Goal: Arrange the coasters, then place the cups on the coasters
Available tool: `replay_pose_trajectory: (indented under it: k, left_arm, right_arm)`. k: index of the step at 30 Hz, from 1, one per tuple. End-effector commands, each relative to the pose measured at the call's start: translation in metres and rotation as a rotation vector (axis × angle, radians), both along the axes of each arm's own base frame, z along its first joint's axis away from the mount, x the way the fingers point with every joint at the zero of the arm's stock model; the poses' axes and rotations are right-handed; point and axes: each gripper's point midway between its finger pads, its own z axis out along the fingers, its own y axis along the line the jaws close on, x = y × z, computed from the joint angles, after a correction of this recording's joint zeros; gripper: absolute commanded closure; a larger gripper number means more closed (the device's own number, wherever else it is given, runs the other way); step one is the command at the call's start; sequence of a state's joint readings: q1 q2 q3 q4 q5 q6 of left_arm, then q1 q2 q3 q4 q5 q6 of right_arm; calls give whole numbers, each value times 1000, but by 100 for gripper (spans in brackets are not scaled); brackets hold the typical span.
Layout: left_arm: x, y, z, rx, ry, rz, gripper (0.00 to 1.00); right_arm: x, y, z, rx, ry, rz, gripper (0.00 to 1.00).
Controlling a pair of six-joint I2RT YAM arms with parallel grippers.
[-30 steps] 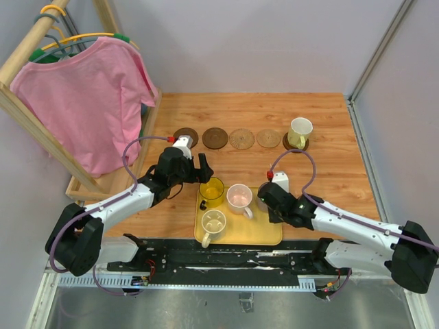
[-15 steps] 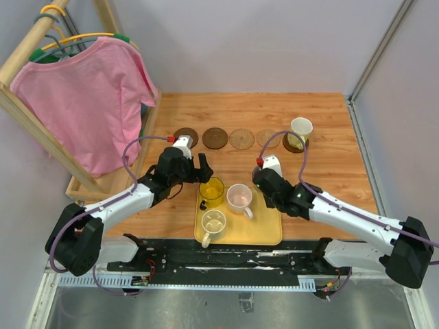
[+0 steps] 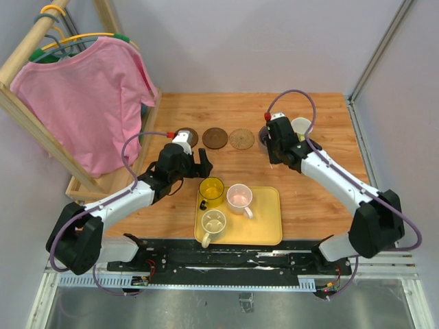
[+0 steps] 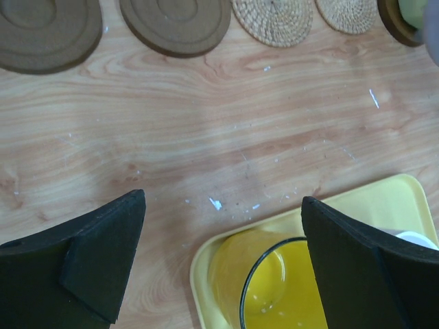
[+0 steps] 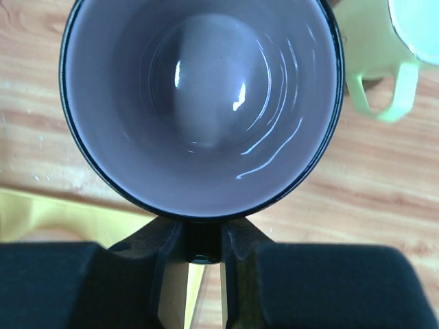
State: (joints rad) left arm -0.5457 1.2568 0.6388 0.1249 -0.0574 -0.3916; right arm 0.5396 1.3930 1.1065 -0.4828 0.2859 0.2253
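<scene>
My right gripper (image 5: 202, 241) is shut on the handle of the purple-grey cup (image 5: 202, 103) and holds it upright at the back row, just left of the pale green cup (image 5: 374, 55), which stands on a dark coaster (image 4: 394, 17). Left of that lie two tan coasters (image 4: 346, 14) (image 4: 272, 20) and two dark brown coasters (image 4: 175, 24) (image 4: 41, 34). In the top view my right gripper (image 3: 272, 142) hides the right tan coaster. My left gripper (image 4: 223, 205) is open above the translucent yellow cup (image 4: 274, 284) on the tray.
The yellow tray (image 3: 264, 223) near the front also holds a pinkish white cup (image 3: 239, 197) and a cream cup (image 3: 212, 221). A wooden rack with a pink shirt (image 3: 89, 103) stands at the left. Grey walls close the back and right.
My right arm has carried the purple-grey cup from the tray's right side back to the coaster row beside the green cup. The left gripper has stayed open and hardly moved.
</scene>
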Motion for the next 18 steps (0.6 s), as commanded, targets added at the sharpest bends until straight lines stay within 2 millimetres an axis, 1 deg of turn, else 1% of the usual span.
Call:
replay_pose_trajectory:
  k: [1, 6, 10, 14, 18]
  left_arm:
    - [18, -1, 17, 25, -60, 23, 0]
    - [30, -1, 17, 26, -54, 26, 0]
    - [38, 1, 16, 16, -47, 32, 0]
    - [42, 2, 10, 22, -29, 29, 0]
    - [43, 2, 5, 17, -13, 25, 0]
  right_arm:
    - [49, 7, 17, 63, -49, 42, 99]
    - [93, 0, 11, 88, -27, 21, 99]
    - [120, -4, 1, 89, -15, 9, 99]
    - [137, -7, -9, 82, -3, -2, 99]
    - [144, -10, -19, 84, 16, -8, 99]
